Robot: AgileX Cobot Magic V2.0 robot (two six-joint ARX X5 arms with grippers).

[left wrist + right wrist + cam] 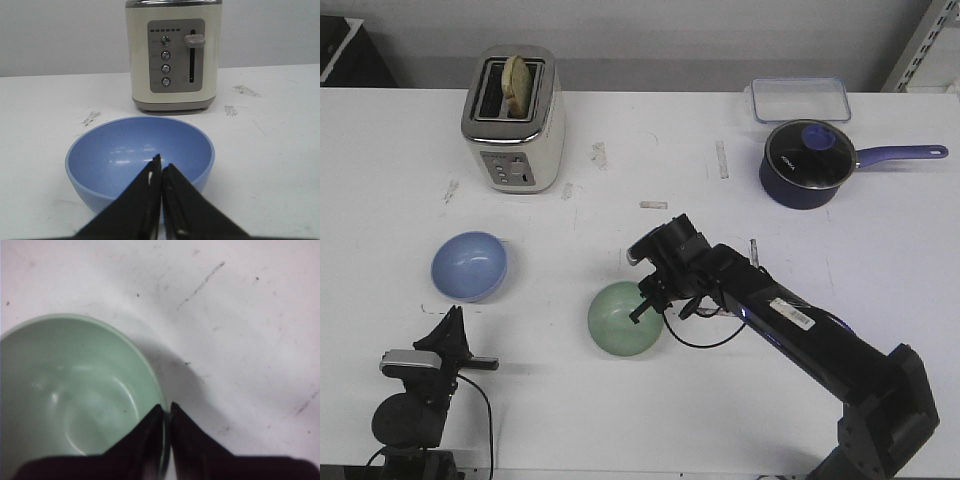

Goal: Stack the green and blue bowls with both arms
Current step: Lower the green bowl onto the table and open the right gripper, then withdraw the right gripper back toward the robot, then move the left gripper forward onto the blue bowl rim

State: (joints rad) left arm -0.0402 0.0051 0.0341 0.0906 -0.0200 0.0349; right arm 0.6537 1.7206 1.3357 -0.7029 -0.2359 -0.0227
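Note:
The pale green bowl (623,321) sits near the table's front middle. My right gripper (650,300) is shut on its right rim, and in the right wrist view one finger is inside the green bowl (65,390) and one outside at the gripper (166,409). I cannot tell whether the bowl is lifted. The light blue bowl (470,266) stands upright to the left. My left gripper (453,315) is shut and empty, just in front of it and apart from it. In the left wrist view the gripper (161,162) points at the blue bowl (125,150).
A cream toaster (513,120) with bread in it stands at the back left, behind the blue bowl (172,55). A navy saucepan (805,165) with a lid and long handle and a clear container (800,98) are at the back right.

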